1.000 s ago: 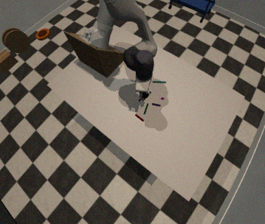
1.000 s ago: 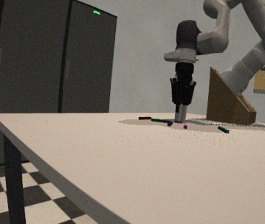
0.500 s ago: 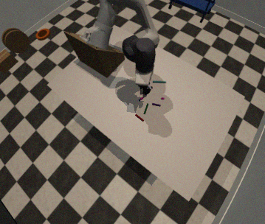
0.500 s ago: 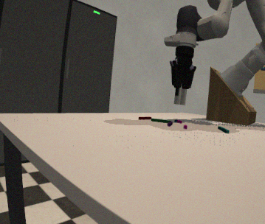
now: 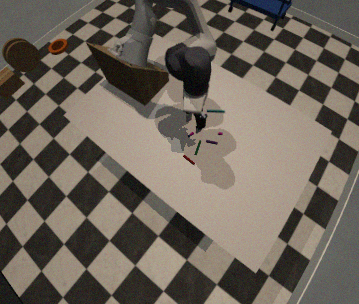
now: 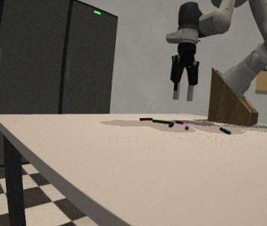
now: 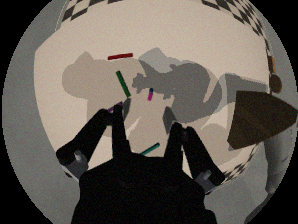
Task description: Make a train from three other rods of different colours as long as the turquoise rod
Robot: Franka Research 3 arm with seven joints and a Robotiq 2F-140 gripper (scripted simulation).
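My gripper point(image 6: 183, 99) point(image 7: 147, 108) is open and empty, high above the table. Below it a small blue rod point(image 6: 177, 122) point(image 7: 151, 90) lies end to end with a magenta rod point(image 5: 191, 134) point(image 6: 181, 123) point(image 7: 150, 97); any gap is too small to tell. A red rod point(image 5: 189, 160) point(image 6: 146, 119) point(image 7: 120, 56) lies apart, turned across their line. A green rod point(image 5: 198, 148) point(image 6: 162, 122) point(image 7: 123, 84) lies between the red rod and a purple rod point(image 5: 211, 142) point(image 6: 171, 125). A turquoise rod point(image 5: 216, 111) point(image 6: 224, 131) point(image 7: 150, 149) lies apart, nearer the robot's side.
A second magenta rod point(image 5: 220, 133) point(image 6: 187, 128) lies near the purple rod and is hidden in the wrist view. The wooden block point(image 5: 132, 77) point(image 6: 228, 104) point(image 7: 260, 120) stands on the table point(image 5: 267, 200) point(image 6: 94, 160). Shadows fall around the rods.
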